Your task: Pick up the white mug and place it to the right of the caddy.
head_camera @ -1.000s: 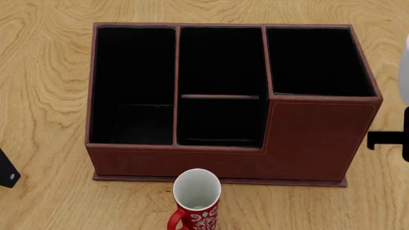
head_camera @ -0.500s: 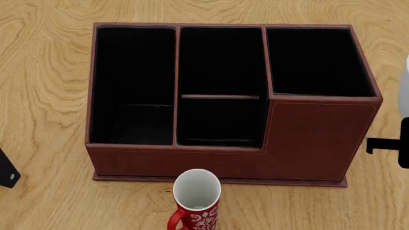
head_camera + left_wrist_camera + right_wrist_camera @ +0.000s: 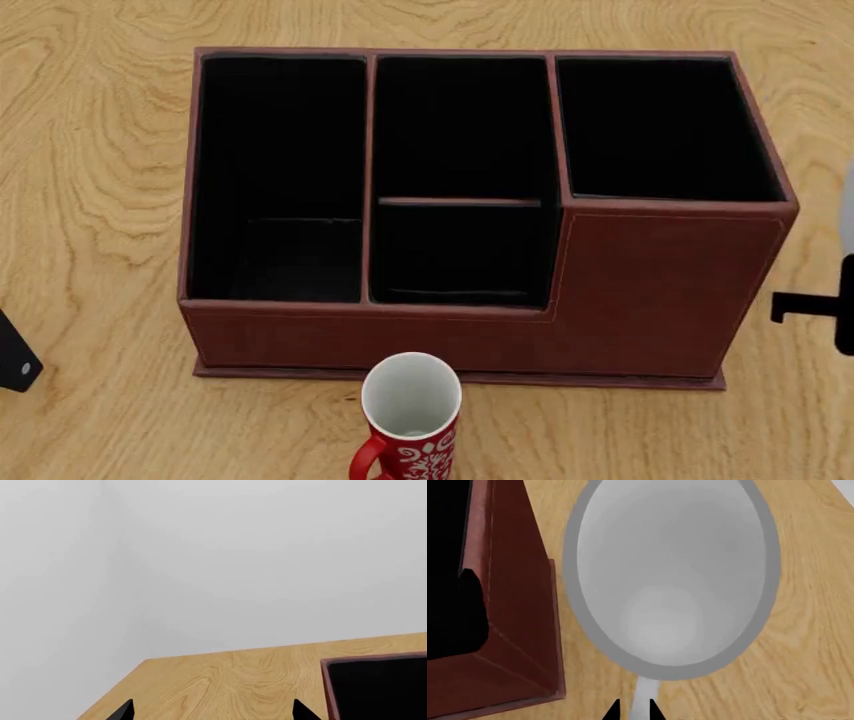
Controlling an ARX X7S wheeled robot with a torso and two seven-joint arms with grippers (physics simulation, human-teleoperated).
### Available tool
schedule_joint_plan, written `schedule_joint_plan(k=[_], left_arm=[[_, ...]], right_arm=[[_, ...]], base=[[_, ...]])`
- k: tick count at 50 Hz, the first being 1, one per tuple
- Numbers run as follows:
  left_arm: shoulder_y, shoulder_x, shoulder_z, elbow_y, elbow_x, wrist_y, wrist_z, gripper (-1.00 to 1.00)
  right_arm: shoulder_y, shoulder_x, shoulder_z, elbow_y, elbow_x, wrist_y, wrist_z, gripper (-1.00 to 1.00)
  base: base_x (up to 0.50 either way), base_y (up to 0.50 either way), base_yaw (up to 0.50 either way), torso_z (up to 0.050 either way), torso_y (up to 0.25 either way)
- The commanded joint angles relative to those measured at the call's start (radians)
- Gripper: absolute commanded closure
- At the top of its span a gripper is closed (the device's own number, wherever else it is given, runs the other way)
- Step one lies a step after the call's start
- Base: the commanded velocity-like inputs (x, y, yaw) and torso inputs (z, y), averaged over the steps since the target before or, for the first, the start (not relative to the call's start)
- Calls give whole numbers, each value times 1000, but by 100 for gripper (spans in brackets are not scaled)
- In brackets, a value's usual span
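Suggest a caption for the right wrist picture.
Looking down into the upright white mug held over the wooden table beside the caddy.

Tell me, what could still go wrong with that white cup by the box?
The mug is close beside the caddy, so a sideways nudge could knock it against the wall. The right pincer appears to pinch only the handle, so the mug might tilt or slip. In the head view the mug is nearly out of sight, hard to monitor.

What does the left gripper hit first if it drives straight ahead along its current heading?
Probably nothing soon: the left gripper points over bare table toward the far edge and wall. The caddy sits off to one side. Depth is unclear.
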Motion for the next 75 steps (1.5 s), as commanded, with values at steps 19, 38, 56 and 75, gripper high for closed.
schedule_joint_plan(k=[19,38,56,75], left_arm=[[5,-4,16,-8,7,11,-4,-100],[4,-8,20,-10,6,14,-8,-100],[-14,-7,30,-12,-2,4,-16,-100],[-11,-13,28,-12,-2,11,-21,-100]], right_arm=[[51,-111,-95,188,-160,-44,-122,100],[65,-180,-146,315,-220,-85,-209,100],[63,-243,-195,464,-283,-139,-290,100],[65,-347,-241,709,-358,-246,-407,100]], base=[[0,0,0,0,1],[0,0,0,0,1],[0,0,0,0,1],[0,0,0,0,1]])
